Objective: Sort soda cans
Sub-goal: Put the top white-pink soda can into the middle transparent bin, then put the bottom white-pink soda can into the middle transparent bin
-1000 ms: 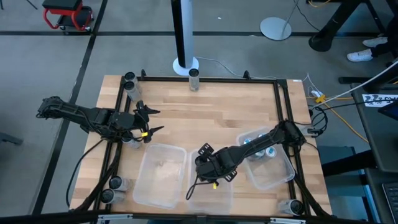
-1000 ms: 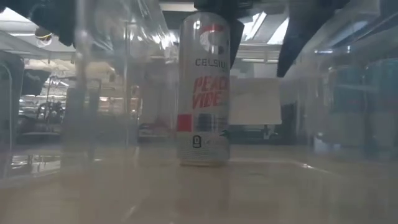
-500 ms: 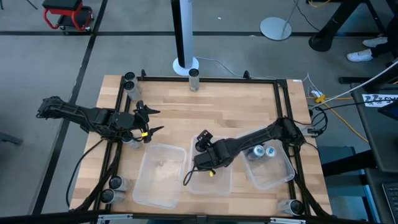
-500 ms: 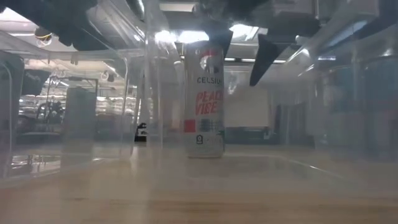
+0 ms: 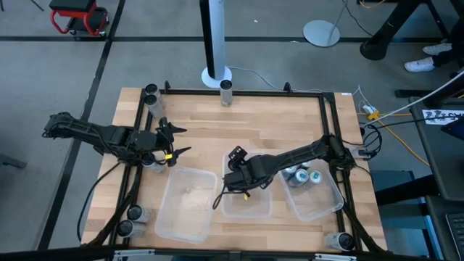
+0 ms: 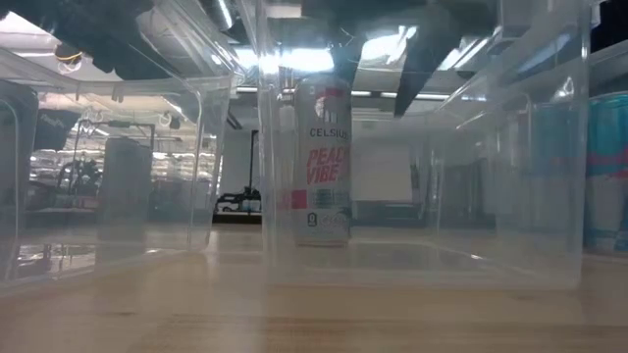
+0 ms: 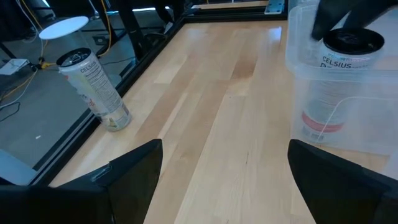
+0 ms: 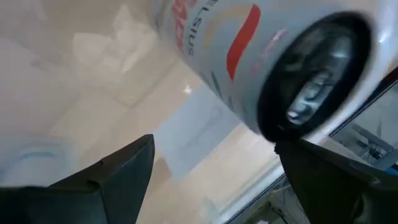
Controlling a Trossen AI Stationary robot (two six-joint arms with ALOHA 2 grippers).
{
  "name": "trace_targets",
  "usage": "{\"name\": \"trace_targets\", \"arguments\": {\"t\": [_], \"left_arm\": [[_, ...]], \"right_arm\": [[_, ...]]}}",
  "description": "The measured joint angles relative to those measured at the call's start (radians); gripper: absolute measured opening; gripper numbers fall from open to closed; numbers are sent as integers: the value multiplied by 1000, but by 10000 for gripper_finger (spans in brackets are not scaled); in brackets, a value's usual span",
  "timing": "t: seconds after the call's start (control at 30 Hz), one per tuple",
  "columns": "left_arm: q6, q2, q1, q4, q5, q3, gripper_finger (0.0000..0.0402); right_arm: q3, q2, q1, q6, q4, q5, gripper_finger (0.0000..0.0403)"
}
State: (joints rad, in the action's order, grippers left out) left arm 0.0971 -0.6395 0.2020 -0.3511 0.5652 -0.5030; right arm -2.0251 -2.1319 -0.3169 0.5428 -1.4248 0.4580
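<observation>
A white Celsius can (image 6: 324, 162) (image 7: 339, 81) stands upright on its base inside the middle clear bin (image 5: 250, 206). My right gripper (image 6: 383, 57) (image 8: 214, 143) hangs open beside the can's dark top (image 8: 314, 81), pointing steeply down. It hides the can in the high view. My left gripper (image 5: 177, 142) (image 7: 224, 149) waits open above the table's left side, with nothing between its fingers. At least three blue-and-white cans (image 5: 304, 175) stand in the right bin (image 5: 322, 206). My right gripper stands open beside the top of the Celsius can (image 8: 292, 134), coming from above. One finger (image 8: 336, 177) is close to the can's rim. I cannot tell whether it touches the can or the bin.
A clear bin (image 5: 185, 206) sits near the front left. Cans stand along the black frame: far left (image 5: 151, 94), far middle (image 5: 226, 90) (image 7: 93, 87), front left (image 5: 130, 221) and front right (image 5: 341, 239). Bare wood lies across the table's far half.
My right gripper has gone toward the table's far edge and risen a little, tipping less steeply. The middle bin and the Celsius can in it have slid the same way, away from the near edge. The can has stayed upright.
</observation>
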Motion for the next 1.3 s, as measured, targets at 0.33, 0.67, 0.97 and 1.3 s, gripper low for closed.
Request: {"name": "trace_targets", "arguments": {"t": [0.33, 0.67, 0.97, 1.3], "left_arm": [[2, 0, 0, -1, 0, 0, 333], [-9, 0, 0, -4, 0, 0, 333], [-26, 0, 0, 3, 0, 0, 333], [-21, 0, 0, 20, 0, 0, 333]], "right_arm": [[-283, 27, -79, -81, -146, -182, 341], [-320, 70, -159, -191, -147, -316, 341], [-320, 69, -266, -384, -147, -423, 341], [-299, 69, -440, -826, -145, -399, 341]]}}
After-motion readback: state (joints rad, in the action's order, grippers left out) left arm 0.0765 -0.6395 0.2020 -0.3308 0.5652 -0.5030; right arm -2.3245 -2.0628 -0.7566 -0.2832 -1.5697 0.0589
